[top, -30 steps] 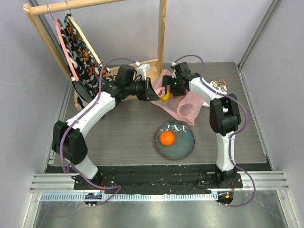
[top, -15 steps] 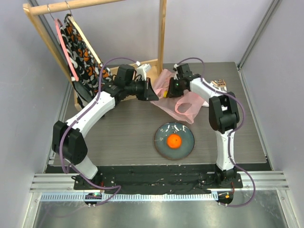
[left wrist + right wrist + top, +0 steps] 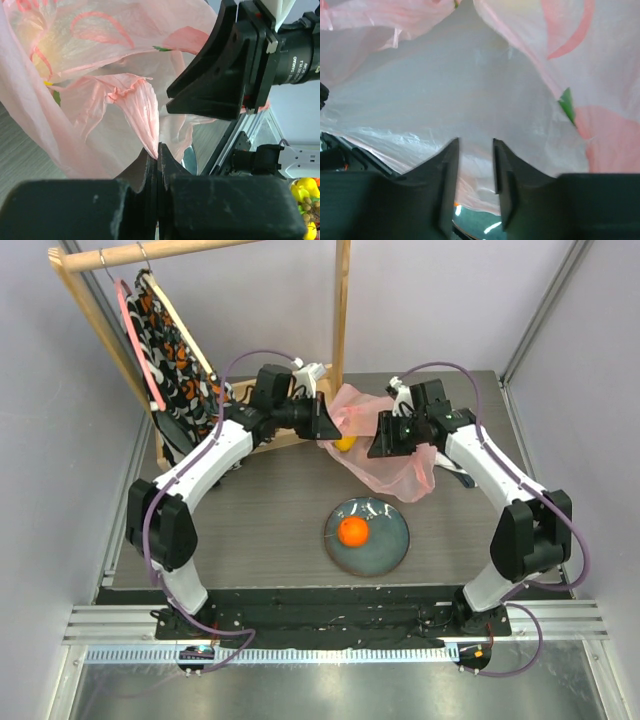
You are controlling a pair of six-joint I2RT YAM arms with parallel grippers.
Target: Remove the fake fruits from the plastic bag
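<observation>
Pink plastic bag [image 3: 125,100] pinched in left fingers [image 3: 165,164], orange [image 3: 351,531] on plate [image 3: 392,542]

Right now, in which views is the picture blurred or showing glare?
Left wrist: the left claw is dark and soft, the plastic bag glows backlit. Right wrist: the bag looks washed out behind the dark right claw. Top external: sharp, small glare on the plate.
</observation>
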